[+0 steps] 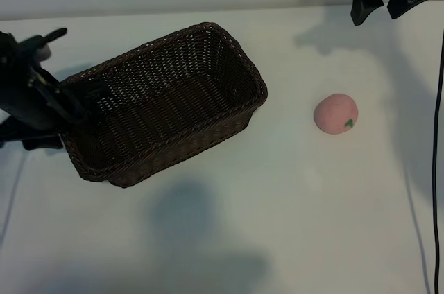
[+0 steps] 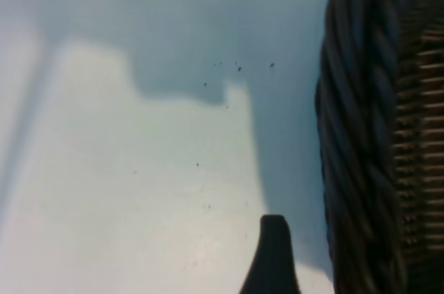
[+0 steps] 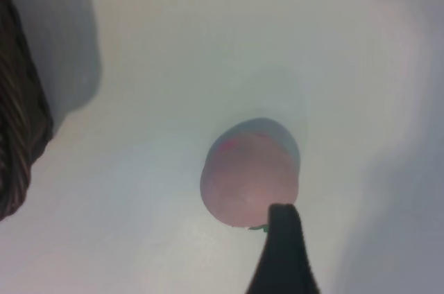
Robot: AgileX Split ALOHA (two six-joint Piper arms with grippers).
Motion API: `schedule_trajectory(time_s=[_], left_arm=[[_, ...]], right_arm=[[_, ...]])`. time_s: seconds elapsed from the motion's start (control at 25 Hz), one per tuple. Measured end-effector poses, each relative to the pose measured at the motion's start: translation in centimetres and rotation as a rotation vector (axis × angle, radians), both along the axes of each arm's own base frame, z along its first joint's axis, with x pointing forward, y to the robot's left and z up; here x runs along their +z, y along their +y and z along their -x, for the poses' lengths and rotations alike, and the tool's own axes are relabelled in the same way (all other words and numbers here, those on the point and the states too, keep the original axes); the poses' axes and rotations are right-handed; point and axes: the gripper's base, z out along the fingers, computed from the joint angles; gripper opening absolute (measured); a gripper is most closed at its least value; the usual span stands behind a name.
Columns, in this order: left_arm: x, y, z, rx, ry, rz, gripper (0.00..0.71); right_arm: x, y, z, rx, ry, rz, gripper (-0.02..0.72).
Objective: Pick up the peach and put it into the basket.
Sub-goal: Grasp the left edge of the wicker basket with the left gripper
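The peach point(image 1: 336, 114) is seen lying on the white table point(image 1: 291, 225), out in the open to the right of the basket point(image 1: 166, 103) and well apart from it. It is small, round and matte, with a tiny green leaf mark near its lower edge. It is judged to be light, and its dull skin should give the pads some purchase; whether it is soft or rigid cannot be told. Being round, it may roll if nudged from one side, so it is best taken across its widest part from straight above, with a finger on each flank.

The right gripper point(image 1: 378, 3) is held high above the far right of the table, beyond the peach and not touching it; its jaws are spread apart and nothing is held. In the right wrist view the peach point(image 3: 251, 173) is framed just past one dark fingertip point(image 3: 284, 252).

The basket sits flat on the table, set at an angle, and at its left end the left gripper point(image 1: 76, 103) is set at the braided rim point(image 2: 361, 155); whether the rim is actually pinched cannot be told.

The tabletop is plain, smooth and pale, crossed by soft shadows. A dark cable point(image 1: 437, 134) hangs along the right edge.
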Motion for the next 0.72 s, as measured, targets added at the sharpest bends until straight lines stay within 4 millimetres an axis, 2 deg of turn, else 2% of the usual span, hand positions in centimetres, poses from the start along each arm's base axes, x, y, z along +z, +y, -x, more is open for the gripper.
schedule_trajectory(time_s=[0.52,0.64,0.72], left_arm=[[-3.2,-0.7,-0.9,-0.016,0.049,0.049,0.561],[-3.1,-0.7,-1.0,-0.012,0.040,0.057,0.499],[-3.1,-0.8,-1.0,-0.010,0.038,0.060,0.389]], right_arm=[[0.0,0.0,0.0,0.001,0.000,0.000,0.530],[0.0,0.0,0.0,0.001,0.000,0.000,0.530],[0.0,0.0,0.0,0.001,0.000,0.000,0.530]])
